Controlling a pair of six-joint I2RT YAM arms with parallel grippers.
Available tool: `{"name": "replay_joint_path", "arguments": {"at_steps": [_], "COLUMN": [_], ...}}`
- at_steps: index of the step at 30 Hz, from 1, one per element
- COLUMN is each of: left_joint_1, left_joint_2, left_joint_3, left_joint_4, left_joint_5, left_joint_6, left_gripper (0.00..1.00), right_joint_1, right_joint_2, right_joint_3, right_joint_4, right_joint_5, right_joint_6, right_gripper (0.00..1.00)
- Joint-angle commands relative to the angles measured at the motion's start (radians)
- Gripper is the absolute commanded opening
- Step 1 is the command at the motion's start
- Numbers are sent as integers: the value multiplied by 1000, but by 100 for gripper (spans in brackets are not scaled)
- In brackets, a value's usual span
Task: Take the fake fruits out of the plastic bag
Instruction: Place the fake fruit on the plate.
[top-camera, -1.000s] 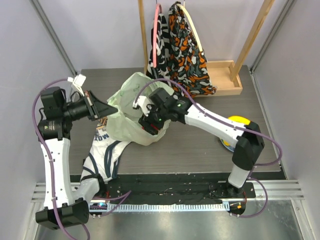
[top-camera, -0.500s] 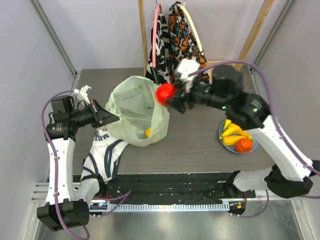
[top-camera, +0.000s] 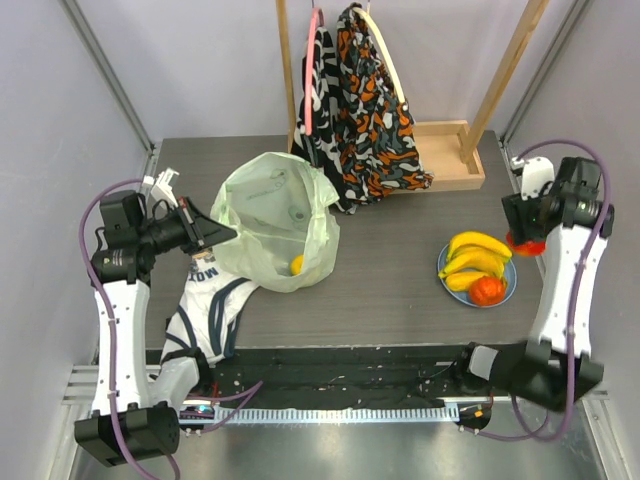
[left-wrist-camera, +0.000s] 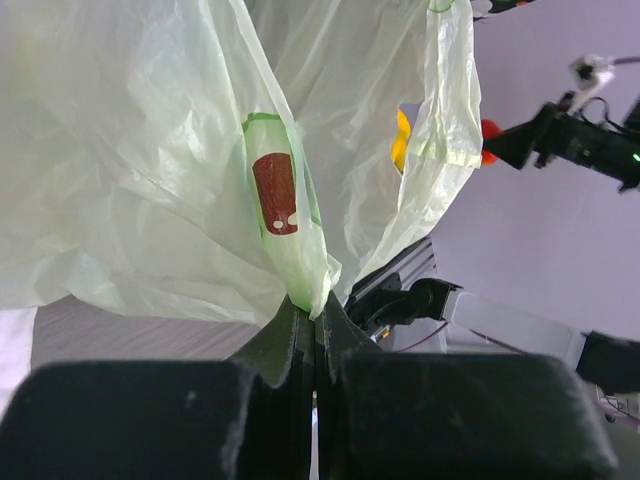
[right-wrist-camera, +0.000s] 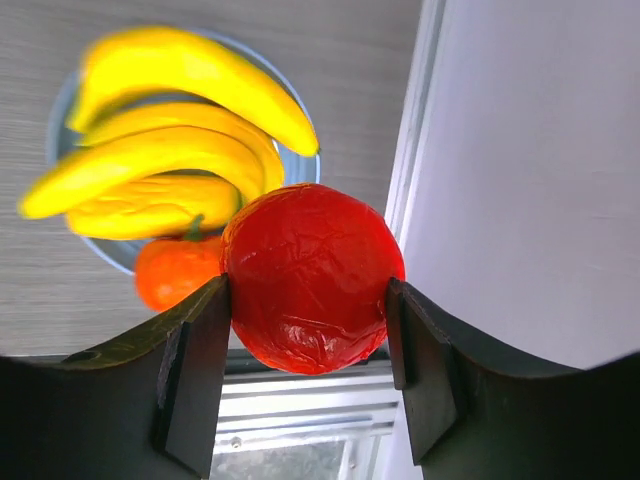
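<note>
The pale green plastic bag (top-camera: 270, 215) stands open at the table's left; a yellow fruit (top-camera: 296, 265) shows inside near its bottom. My left gripper (top-camera: 212, 233) is shut on the bag's edge (left-wrist-camera: 300, 280) and holds it up. My right gripper (top-camera: 524, 240) is shut on a round red fruit (right-wrist-camera: 312, 275), raised over the table's right edge beside the blue plate (top-camera: 447, 271). The plate holds yellow bananas (top-camera: 476, 255) and an orange-red fruit (top-camera: 487, 290); they also show in the right wrist view, the bananas (right-wrist-camera: 170, 140) and the orange fruit (right-wrist-camera: 175, 270).
A white garment with navy stripes (top-camera: 205, 305) lies at the front left. Patterned cloths (top-camera: 365, 100) hang from a wooden rack (top-camera: 455, 165) at the back. Grey walls close both sides.
My right arm has swung from the bag across to the far right with the red fruit in its grip. The left gripper still holds the bag's edge.
</note>
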Motion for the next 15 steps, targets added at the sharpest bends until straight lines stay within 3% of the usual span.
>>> {"name": "replay_joint_path", "arguments": {"at_steps": [1,15], "left_joint_1": [-2,-2], "left_joint_2": [-39,-14], "left_joint_3": [-33,-21], "left_joint_4": [51,-22], "left_joint_5": [9,9], "left_joint_6": [-11,72], "left_gripper": [0,0], "right_joint_1": [-143,-172], "right_joint_2": [180,297], "right_joint_3": [-4,-149], "right_joint_4": [-16,25], "right_joint_5": [-81,-110], "right_joint_6": [-76,-79], "right_gripper": [14,18]}}
